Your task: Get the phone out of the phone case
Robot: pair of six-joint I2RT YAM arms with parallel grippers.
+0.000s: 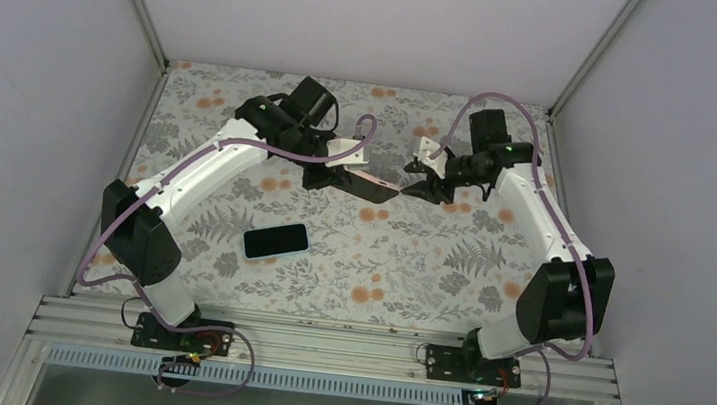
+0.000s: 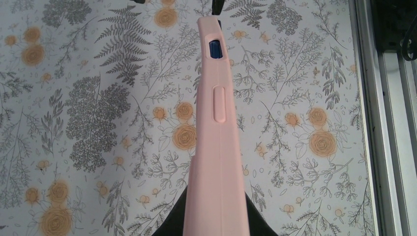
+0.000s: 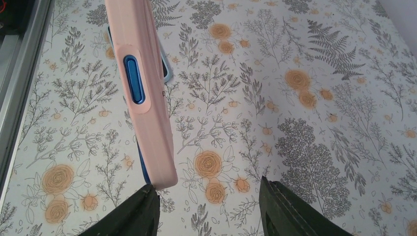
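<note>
A pink phone case point(image 2: 216, 123) with a blue phone point(image 2: 214, 49) showing through its side cutout is held edge-up above the table. My left gripper point(image 1: 337, 174) is shut on one end of it; its black fingers point(image 2: 172, 223) flank the case. In the top view the case point(image 1: 369, 183) runs from the left gripper toward my right gripper point(image 1: 415, 180). My right gripper point(image 3: 209, 209) is open and empty. The free end of the case point(image 3: 147, 108) sits right at its left fingertip point(image 3: 140, 209), outside the gap between the fingers. The phone's blue edge point(image 3: 132, 78) shows in the case.
A second phone point(image 1: 276, 241) with a dark screen and light blue rim lies flat on the flowered table cover point(image 1: 408, 268), near the left arm. Grey walls close in the sides and back. A metal rail point(image 1: 319, 344) runs along the near edge.
</note>
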